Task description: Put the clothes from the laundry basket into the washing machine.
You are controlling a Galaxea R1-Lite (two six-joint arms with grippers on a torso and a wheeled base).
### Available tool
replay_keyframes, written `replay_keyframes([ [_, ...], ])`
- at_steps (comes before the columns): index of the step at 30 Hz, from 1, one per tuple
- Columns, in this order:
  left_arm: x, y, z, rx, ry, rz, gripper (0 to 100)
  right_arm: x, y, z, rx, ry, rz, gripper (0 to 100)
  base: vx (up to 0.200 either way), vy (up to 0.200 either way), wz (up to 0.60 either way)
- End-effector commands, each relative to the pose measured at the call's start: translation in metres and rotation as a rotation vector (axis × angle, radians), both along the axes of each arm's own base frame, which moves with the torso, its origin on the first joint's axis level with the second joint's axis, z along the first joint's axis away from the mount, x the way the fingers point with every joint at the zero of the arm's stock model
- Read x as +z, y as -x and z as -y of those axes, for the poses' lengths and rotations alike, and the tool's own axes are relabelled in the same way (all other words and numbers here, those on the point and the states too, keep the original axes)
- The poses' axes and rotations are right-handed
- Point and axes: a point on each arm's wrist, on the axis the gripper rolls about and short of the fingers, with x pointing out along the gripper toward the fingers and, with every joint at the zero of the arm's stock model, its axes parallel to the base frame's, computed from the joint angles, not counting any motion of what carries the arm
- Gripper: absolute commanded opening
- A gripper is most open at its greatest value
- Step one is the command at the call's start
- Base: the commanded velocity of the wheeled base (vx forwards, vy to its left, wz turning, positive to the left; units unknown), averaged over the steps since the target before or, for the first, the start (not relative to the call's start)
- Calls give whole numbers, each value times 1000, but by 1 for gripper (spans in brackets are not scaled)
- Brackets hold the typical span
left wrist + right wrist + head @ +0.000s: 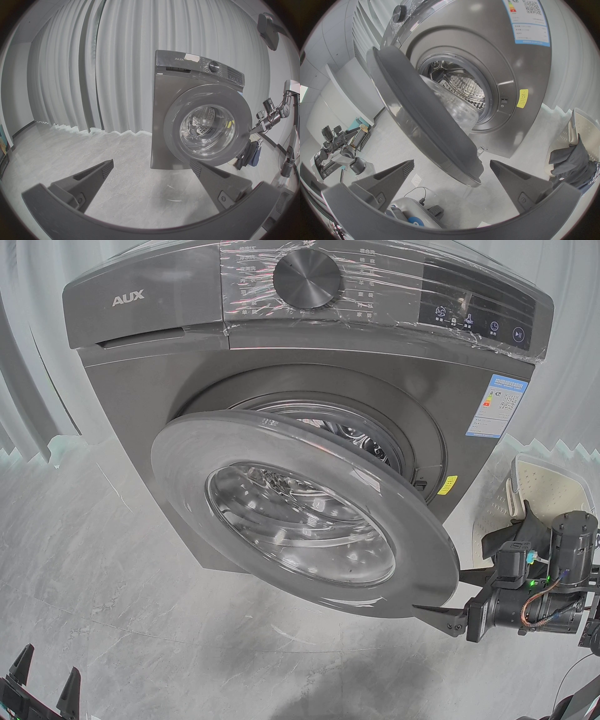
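Grey washing machine (pixel 156 384) with door (pixel 400 534) swung open, drum exposed. At the door's free edge: right tool (pixel 450 165), fingers spread wide, door rim between them, clamped on nothing. White laundry basket (pixel 556 487) on the floor to the machine's right, just beyond the right tool. Dark clothes (pixel 528 530) draped over the basket's near rim, near the right tool but apart from it. Low at left: left tool (pixel 150 164), open, empty, well apart from the clothes.
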Motion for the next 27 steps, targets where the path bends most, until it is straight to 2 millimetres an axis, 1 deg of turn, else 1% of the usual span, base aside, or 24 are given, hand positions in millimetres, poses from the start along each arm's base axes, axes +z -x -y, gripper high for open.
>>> replay_keyframes([
  [1, -4, -1, 0, 0, 1, -9, 100, -8, -3, -8, 26, 22, -34, 100, 0, 0, 0],
  [5, -4, -1, 0, 0, 1, -9, 100, -11, 5, -14, 73, 27, -45, 100, 0, 0, 0],
  [10, -4, -1, 0, 0, 1, -9, 100, -13, 13, -13, 94, 29, -49, 100, 0, 0, 0],
  [13, -4, -1, 0, 0, -1, -9, 100, -12, 11, -11, 79, 27, -45, 100, 0, 0, 0],
  [18, -4, -1, 0, 0, -1, -9, 100, -9, 5, -15, 74, 22, -35, 100, 0, 0, 0],
  [22, -4, -1, 0, 0, 1, -9, 100, -10, 6, -15, 77, 19, -35, 100, 0, 0, 0],
  [23, -4, -1, 0, 0, 1, -11, 100, -10, 7, -14, 77, 15, -30, 100, 0, 0, 0],
  [25, -4, -1, 0, 0, -1, -11, 100, -19, 17, -6, 77, 31, -53, 100, 0, 0, 0],
  [27, -4, -1, 0, -1, -1, -12, 100, -23, 30, 4, 76, 35, -56, 100, 0, 0, 0],
])
